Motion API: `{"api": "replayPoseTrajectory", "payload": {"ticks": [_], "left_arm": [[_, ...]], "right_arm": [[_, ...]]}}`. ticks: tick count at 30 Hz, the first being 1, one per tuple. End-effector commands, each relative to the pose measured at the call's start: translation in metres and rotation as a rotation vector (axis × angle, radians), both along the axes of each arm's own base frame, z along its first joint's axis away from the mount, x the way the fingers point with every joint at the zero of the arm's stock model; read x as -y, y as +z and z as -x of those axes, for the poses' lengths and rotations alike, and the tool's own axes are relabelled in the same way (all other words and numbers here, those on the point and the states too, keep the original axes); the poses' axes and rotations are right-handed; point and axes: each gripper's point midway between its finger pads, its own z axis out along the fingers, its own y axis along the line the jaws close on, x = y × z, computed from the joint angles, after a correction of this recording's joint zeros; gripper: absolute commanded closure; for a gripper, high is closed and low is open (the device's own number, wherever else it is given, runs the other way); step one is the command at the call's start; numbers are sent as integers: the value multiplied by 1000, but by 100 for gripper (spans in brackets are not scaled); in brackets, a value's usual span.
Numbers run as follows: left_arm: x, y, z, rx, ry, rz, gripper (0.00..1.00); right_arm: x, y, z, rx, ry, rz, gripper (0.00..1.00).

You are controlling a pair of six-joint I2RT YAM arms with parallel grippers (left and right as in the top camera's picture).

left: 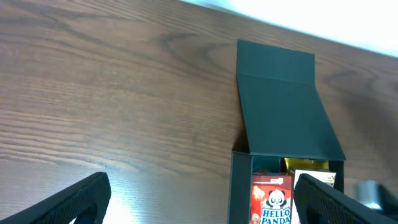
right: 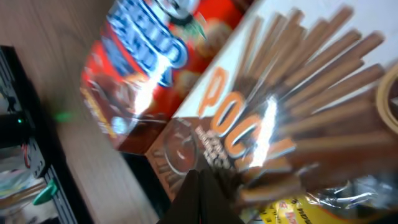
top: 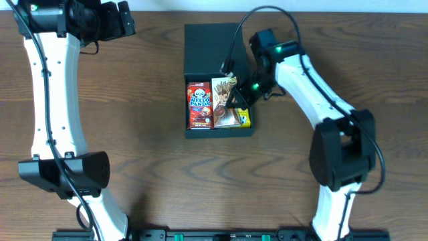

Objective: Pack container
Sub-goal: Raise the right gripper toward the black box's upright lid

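The dark teal-black container lies open at the table's middle, its flap lid folded back. Inside lie a red Hello Panda box, a Pocky box and a yellow packet. My right gripper is shut, its tips down on the Pocky box inside the container; in the right wrist view the closed fingers sit on the Pocky box. My left gripper is open and empty at the far left back. Its wrist view shows the lid and the Hello Panda box.
Bare wooden table surrounds the container. The right arm's cable arcs over the lid. The left arm's base stands at the front left, the right arm's base at the front right.
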Motion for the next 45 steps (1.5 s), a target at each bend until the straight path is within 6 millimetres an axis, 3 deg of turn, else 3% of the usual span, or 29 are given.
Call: {"api": "replayPoseTrajectory", "payload": {"ticks": [1,6,10,12,17,21,27,35,41,45], "left_arm": [[1,-3,-2,-3,-21,-17,5],[1,-3,-2,0,-35,-26,5],[1,-3,-2,0,-37,-26,5],[1,-3,-2,2,-44,-30,5],[4,-6,-1,-4,-52,-29,4],[14,-10,-1,-14,-75,-29,5],[37,-13,-1,-13,-123,-29,5],[45,-9,-7,18,-131,-19,5],[45,-9,-8,21,-131,-19,5],[46,-10,-9,21,-133,-17,5]], "right_arm": [[6,-26,3,-37,3,61,99],[14,-35,-2,-49,-26,93,99],[11,-28,-2,-59,-38,72,99],[5,-13,-2,-56,-36,28,99],[-9,50,-24,106,-30,-78,99],[-15,70,-46,227,-35,-121,99],[-9,43,-67,242,-90,-44,99],[-7,-4,-65,137,-100,2,99],[-6,-6,-65,126,-109,4,99],[-11,10,-69,121,-121,-38,99]]}}
